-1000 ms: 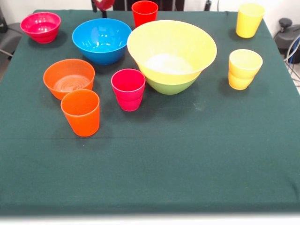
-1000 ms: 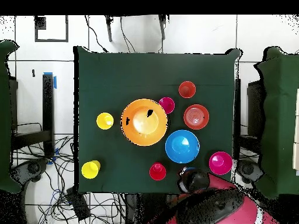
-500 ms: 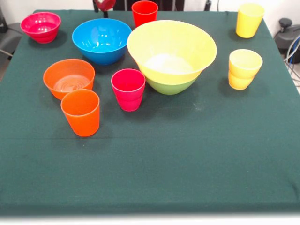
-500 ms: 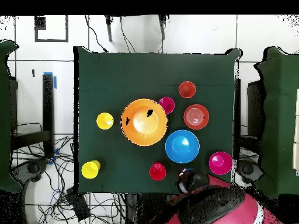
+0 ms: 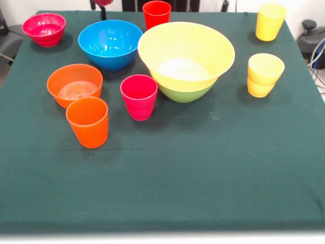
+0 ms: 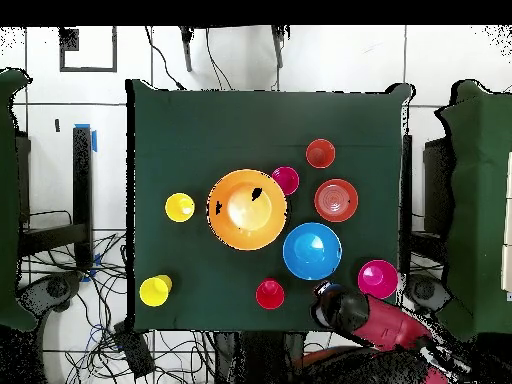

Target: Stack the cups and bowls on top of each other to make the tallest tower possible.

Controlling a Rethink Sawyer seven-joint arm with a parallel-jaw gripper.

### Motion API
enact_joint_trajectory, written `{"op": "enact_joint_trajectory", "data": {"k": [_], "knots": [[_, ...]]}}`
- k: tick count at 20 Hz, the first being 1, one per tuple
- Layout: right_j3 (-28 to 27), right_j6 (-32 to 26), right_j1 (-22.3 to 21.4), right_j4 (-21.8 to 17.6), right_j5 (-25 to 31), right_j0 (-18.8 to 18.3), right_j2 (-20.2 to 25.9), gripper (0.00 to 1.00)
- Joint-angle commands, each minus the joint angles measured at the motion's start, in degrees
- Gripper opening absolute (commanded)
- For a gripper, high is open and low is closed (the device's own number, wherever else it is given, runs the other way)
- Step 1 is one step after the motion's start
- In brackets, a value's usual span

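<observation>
Jaw state cannot be told, since only the arm's end (image 6: 338, 306) is seen at the table's 5 o'clock edge in the overhead view, while the light, slippery blue bowl (image 5: 110, 43), at 11 o'clock of the tower (image 5: 186, 61) in the front view, is judged best pinched at its rim

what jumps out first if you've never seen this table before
The very large yellow bowl nested in a green bowl dominates the middle of the dark green table. To its left in the front view sit a glossy blue bowl, an orange bowl and orange and magenta-pink cups. The robot arm hangs back at the table edge, near the magenta-pink bowl.
</observation>
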Motion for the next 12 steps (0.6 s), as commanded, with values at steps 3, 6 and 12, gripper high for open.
{"op": "enact_joint_trajectory", "data": {"k": [3, 6, 12], "knots": [[-4.81, 2.06, -5.57, 4.29, 11.38, 2.65, 5.91, 1.00], [-5.36, 2.49, -5.50, 4.66, 11.51, 3.05, 6.27, 1.00], [-6.21, 3.72, -4.31, 5.45, 10.44, 4.02, 6.90, 1.00]]}}
